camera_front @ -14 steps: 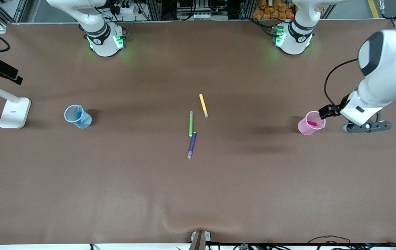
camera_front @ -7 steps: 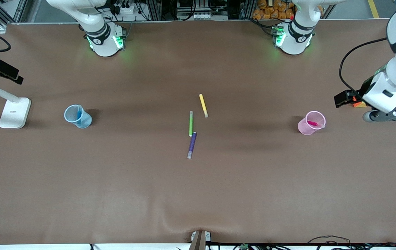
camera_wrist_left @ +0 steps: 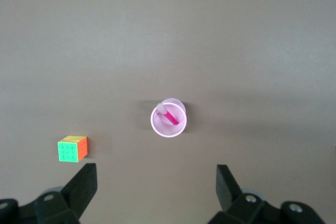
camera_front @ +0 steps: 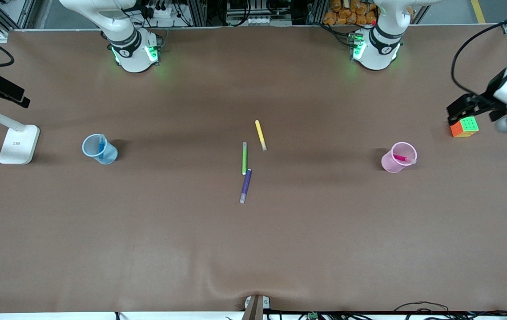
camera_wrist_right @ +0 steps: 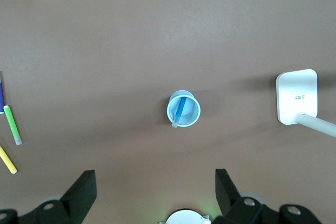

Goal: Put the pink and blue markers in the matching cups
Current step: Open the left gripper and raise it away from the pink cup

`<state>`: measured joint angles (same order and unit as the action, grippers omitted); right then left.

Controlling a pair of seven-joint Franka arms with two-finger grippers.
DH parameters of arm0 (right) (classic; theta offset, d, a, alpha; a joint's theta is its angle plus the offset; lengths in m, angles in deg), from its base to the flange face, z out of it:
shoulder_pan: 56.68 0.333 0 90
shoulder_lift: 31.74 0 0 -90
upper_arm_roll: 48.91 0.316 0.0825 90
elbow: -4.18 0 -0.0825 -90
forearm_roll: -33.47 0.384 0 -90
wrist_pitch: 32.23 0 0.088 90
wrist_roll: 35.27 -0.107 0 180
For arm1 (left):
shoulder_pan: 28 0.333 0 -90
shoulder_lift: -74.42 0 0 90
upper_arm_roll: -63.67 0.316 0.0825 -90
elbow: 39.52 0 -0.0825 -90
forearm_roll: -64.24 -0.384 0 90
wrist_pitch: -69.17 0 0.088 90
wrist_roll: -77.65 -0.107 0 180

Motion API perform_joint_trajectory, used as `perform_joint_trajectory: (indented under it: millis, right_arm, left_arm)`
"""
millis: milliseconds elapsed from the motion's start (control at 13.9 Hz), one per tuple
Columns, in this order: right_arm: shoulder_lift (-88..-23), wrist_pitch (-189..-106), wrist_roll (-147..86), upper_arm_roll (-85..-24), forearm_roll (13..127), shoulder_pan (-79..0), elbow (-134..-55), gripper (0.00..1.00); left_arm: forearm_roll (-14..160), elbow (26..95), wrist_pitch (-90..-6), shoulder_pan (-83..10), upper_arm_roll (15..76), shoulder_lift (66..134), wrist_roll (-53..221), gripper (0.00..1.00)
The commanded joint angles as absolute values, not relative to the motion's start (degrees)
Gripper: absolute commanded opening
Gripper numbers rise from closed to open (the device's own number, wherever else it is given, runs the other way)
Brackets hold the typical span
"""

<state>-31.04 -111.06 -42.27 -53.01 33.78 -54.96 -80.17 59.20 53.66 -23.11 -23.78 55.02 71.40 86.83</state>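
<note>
Pink marker [camera_front: 401, 158] leans in pink cup [camera_front: 393, 162], pale cap up; both claws [camera_wrist_left: 156, 192] [camera_wrist_right: 155, 192] wide open, empty.

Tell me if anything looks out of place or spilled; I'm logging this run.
Nothing spilled. The pink marker leans in the upright pink cup, the blue marker in the blue cup. The only stray items are a puzzle cube toward the left arm's end and three loose markers mid-table.

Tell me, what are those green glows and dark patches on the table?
Front view: green lights on both arm bases spill onto the brown table; soft shadows lie beside the blue cup and pink cup. Right wrist view: a green glow at the bottom edge. Left wrist view: even light, faint shadow by the pink cup.
</note>
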Motion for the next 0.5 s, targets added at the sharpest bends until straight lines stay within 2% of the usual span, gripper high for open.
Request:
perform_joint_trajectory:
  millis: [0, 432]
  right_arm:
    - [-30.1, -110.9, -41.6, -53.0, 32.9, -54.6, -81.1, 1.0]
    - [-30.2, -110.7, -41.7, -53.0, 32.9, -54.5, -81.1, 1.0]
  left_arm:
    - [60.5, 56.0, -22.1, -22.6, 55.0, 68.5, 86.1, 1.0]
    - [61.6, 57.4, -21.8, -22.1, 54.9, 68.7, 87.0, 1.0]
